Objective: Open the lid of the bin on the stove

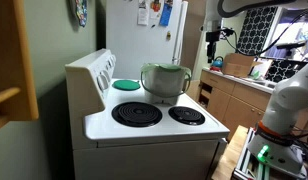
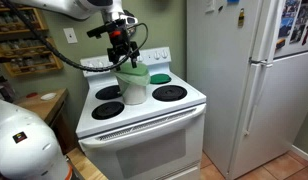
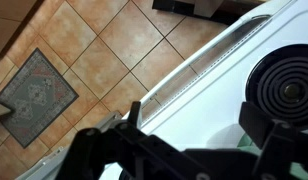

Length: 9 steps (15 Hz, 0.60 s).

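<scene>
The bin (image 1: pixel 164 86) is pale cream with a green rim and stands between the burners of the white stove (image 1: pixel 154 128). Its sage-green lid (image 1: pixel 166 69) lies shut on top. Both exterior views show it, the bin (image 2: pixel 134 90) under the lid (image 2: pixel 134 72) on the stove (image 2: pixel 144 115). My gripper (image 2: pixel 120 53) hangs open and empty in front of the bin, clear of the lid. It also shows in an exterior view (image 1: pixel 213 48). In the wrist view the open jaws (image 3: pixel 199 118) frame the stove top (image 3: pixel 194 90). A pale green patch between the jaws may be the lid.
A flat teal disc (image 1: pixel 126 84) lies on a back burner (image 2: pixel 160 77). Black coil burners (image 1: pixel 137 114) are at the front. A tall white fridge (image 2: pixel 244 80) stands beside the stove. Wooden cabinets (image 1: pixel 234 98) are behind. A small rug (image 3: pixel 34 88) lies on the tiled floor.
</scene>
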{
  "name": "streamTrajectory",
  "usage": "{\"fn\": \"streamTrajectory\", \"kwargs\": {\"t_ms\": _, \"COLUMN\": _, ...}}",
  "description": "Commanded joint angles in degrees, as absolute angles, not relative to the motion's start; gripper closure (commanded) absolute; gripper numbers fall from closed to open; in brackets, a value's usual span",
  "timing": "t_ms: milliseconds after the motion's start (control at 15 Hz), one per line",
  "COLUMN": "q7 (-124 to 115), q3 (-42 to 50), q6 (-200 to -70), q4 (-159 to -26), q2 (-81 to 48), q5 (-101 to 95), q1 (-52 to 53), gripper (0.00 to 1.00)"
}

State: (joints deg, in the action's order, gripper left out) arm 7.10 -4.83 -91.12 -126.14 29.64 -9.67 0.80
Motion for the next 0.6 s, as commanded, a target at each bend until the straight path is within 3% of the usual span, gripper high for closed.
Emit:
{"fn": "streamTrajectory", "kwargs": {"t_ms": 0, "q7": 6.62, "q3": -3.86, "q6": -90.93, "q4": -126.01, "q2": 29.53, "q5": -10.10, "q1": 2.08, "gripper": 0.00}}
{"fn": "streamTrajectory", "kwargs": {"t_ms": 533, "q7": 4.19, "q3": -2.37, "q6": -90.08, "q4": -122.53, "q2": 27.05, "q5": -6.55, "q1": 1.16, "gripper": 0.00}}
